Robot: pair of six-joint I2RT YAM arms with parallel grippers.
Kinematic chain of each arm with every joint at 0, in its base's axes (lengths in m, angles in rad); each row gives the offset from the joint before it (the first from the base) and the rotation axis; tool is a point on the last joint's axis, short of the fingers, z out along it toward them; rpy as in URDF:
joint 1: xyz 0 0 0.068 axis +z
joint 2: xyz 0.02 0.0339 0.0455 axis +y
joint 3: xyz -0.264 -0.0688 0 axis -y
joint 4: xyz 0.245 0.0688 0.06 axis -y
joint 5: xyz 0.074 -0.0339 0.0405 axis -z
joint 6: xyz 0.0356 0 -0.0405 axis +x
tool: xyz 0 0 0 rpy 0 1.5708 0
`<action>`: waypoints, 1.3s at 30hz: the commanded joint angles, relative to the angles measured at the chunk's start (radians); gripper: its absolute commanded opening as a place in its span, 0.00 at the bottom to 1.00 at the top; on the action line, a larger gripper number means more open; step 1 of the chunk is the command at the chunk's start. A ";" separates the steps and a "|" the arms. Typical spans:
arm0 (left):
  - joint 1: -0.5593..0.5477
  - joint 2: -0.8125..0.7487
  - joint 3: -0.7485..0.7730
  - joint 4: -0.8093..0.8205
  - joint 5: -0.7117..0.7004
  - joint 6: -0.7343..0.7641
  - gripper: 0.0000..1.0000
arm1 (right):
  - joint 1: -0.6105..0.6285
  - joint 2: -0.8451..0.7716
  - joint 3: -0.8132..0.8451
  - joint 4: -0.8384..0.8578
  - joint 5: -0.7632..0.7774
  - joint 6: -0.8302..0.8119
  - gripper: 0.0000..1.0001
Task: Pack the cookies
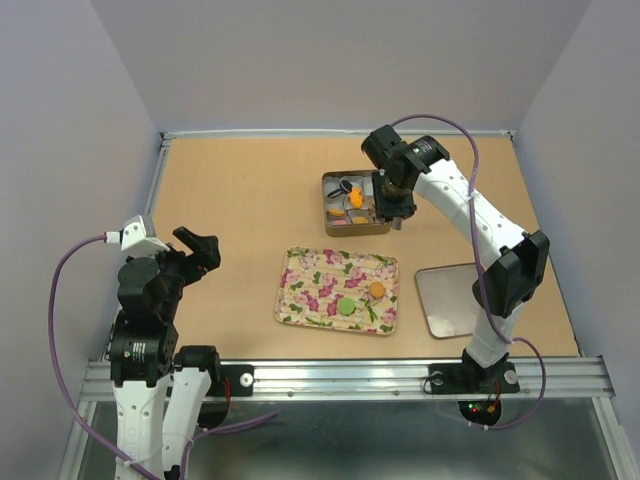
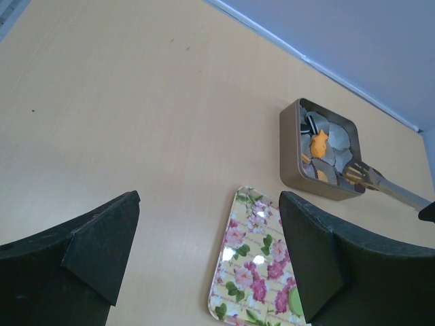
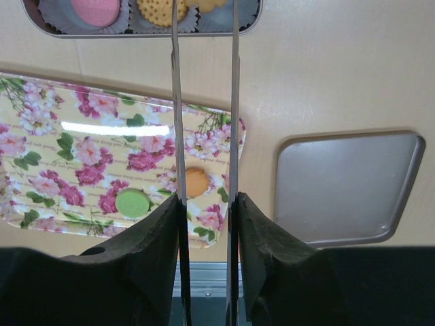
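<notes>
A green cookie (image 1: 347, 306) and an orange cookie (image 1: 377, 290) lie on the floral tray (image 1: 310, 275). Both also show in the right wrist view, green (image 3: 132, 202) and orange (image 3: 197, 182). A brown tin (image 1: 330, 228) behind the tray holds paper cups with several cookies, among them a pink one (image 3: 96, 10), a yellow one (image 3: 158, 10) and an orange one (image 2: 319, 144). My right gripper (image 1: 392, 205) is shut on metal tongs (image 3: 234, 102), whose tips reach over the tin's near right corner. My left gripper (image 1: 200, 248) is open and empty, left of the tray.
The tin's grey lid (image 1: 450, 300) lies flat to the right of the floral tray. The table is walled at the back and both sides. A metal rail (image 1: 340, 378) runs along the near edge.
</notes>
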 commanded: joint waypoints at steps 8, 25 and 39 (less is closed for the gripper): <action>0.003 -0.002 -0.009 0.049 0.005 0.017 0.95 | 0.006 -0.050 -0.113 0.080 -0.004 0.001 0.33; 0.003 0.005 -0.009 0.051 0.010 0.019 0.95 | 0.006 -0.118 -0.187 0.071 0.029 0.028 0.49; 0.003 0.010 -0.009 0.053 0.010 0.018 0.95 | 0.026 -0.204 -0.063 0.000 0.008 0.014 0.49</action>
